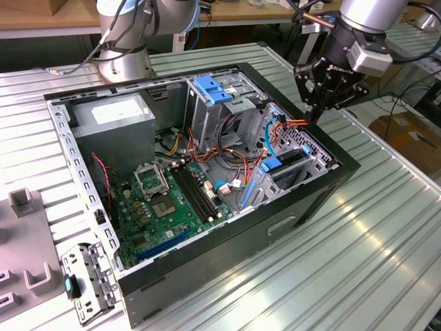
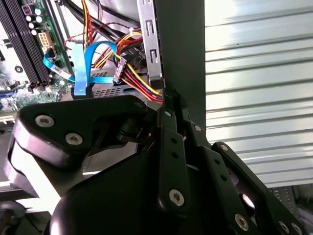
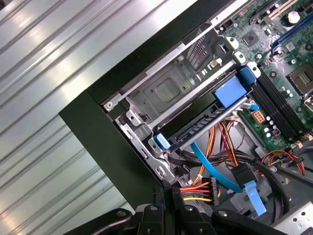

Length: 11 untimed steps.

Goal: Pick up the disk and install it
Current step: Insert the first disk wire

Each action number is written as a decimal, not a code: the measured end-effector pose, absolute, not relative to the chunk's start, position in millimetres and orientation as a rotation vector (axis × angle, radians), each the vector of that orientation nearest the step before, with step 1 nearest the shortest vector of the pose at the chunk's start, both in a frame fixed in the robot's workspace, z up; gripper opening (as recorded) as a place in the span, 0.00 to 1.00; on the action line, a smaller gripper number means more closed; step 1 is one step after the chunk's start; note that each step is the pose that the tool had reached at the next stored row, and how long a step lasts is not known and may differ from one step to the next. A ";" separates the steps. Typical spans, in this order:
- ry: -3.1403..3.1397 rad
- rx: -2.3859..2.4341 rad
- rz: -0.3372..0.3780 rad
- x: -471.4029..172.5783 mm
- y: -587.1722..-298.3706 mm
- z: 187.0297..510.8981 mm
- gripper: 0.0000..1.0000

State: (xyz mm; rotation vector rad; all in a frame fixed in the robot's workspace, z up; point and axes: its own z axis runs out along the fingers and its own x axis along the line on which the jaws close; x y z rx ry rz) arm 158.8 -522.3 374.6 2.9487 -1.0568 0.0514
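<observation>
Gripper (image 1: 311,116) hangs over case's (image 1: 296,214) rim by drive bay, fingers pinched on power plug's wires. Disk (image 3: 195,128) sits in bay just beyond, long axis along case wall.

A ribbed metal table (image 1: 386,227) reflects light; wooden benches (image 1: 41,21) stand behind.

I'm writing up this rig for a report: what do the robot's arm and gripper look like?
The arm is built of rounded silver-grey segments, with a pale grey block mounted at the wrist. Below it sits the gripper, matt black throughout, made of flat linkage bars joined by silver screws, seen close up in the second wrist view. Dark cables run along the arm's upper part. A second silver-grey base stands behind the computer case.
</observation>
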 end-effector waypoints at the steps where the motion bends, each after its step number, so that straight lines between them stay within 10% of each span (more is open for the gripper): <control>1: -1.077 2.941 0.051 158.8 -522.3 374.6 0.18; 11: -1.152 2.912 0.051 150.3 -522.3 374.5 0.18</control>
